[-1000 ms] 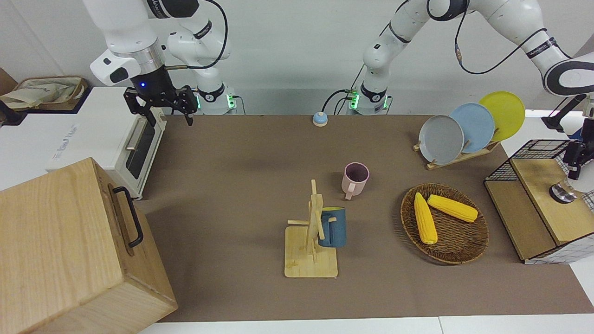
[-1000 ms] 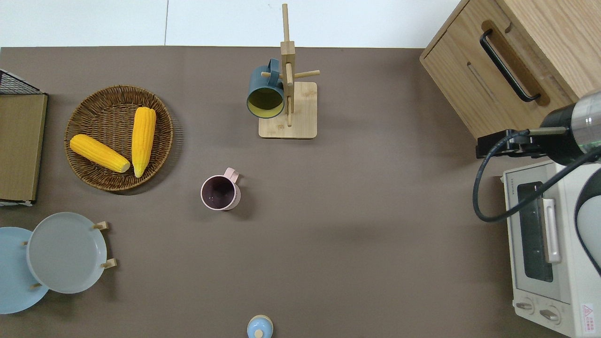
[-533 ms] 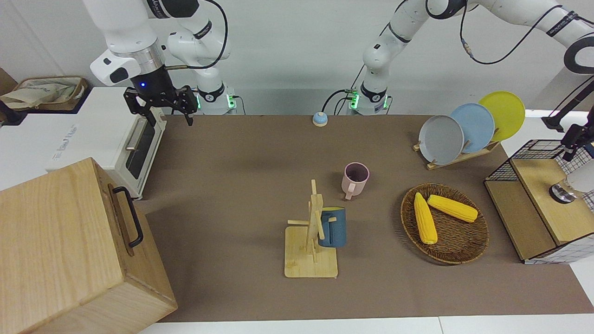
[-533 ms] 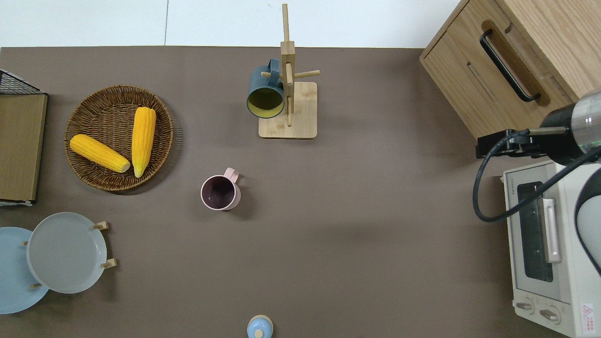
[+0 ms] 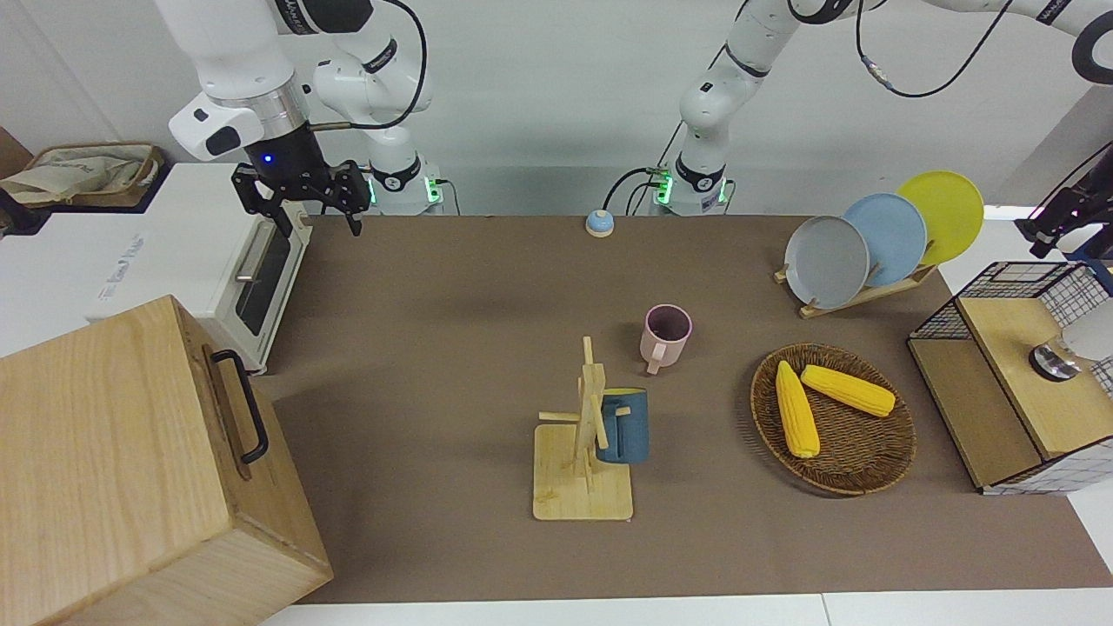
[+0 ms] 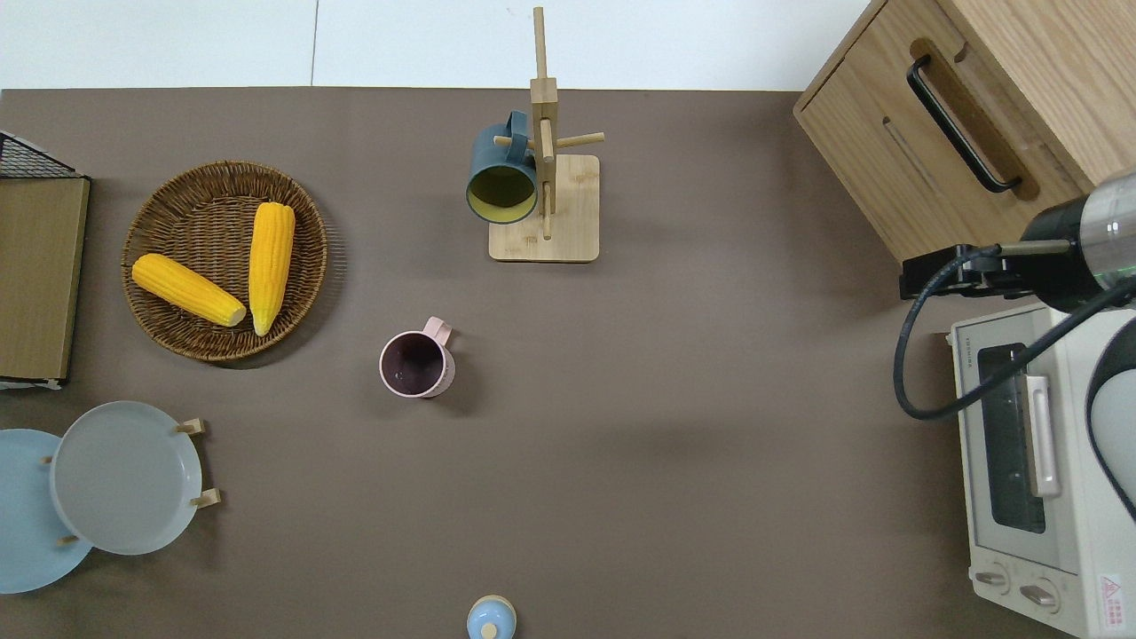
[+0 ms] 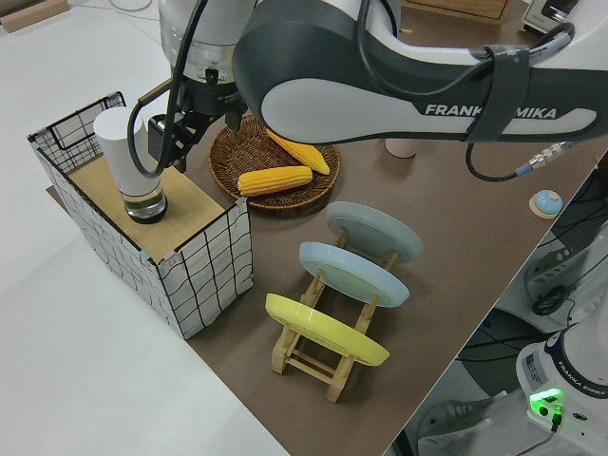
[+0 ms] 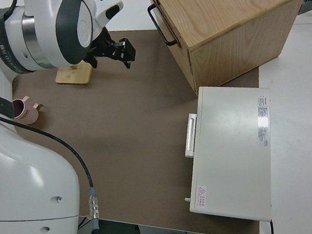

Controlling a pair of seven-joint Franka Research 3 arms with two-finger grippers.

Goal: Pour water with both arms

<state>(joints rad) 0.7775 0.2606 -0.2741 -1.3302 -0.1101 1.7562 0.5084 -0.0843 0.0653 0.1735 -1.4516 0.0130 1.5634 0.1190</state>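
Observation:
A white bottle with a metal base (image 7: 130,161) stands on the wooden shelf (image 7: 123,209) of a wire rack at the left arm's end of the table; it also shows in the front view (image 5: 1068,348). My left gripper (image 7: 171,142) hangs beside the bottle without touching it, open and empty; in the front view (image 5: 1056,217) it is at the frame's edge. A pink mug (image 5: 667,335) stands mid-table, also in the overhead view (image 6: 417,364). A blue mug (image 5: 623,426) hangs on a wooden mug tree (image 5: 584,469). My right gripper (image 5: 320,224) is open and parked.
A wicker basket (image 5: 869,469) holds two corn cobs (image 5: 796,409). A rack with three plates (image 5: 869,243) stands nearer the robots. A white toaster oven (image 5: 174,261) and a wooden box (image 5: 130,469) fill the right arm's end. A small blue bell (image 5: 598,223) sits by the robots' bases.
My left gripper has drawn away from the white bottle, higher in the front view. The bottle stays on the shelf. The right arm has not moved.

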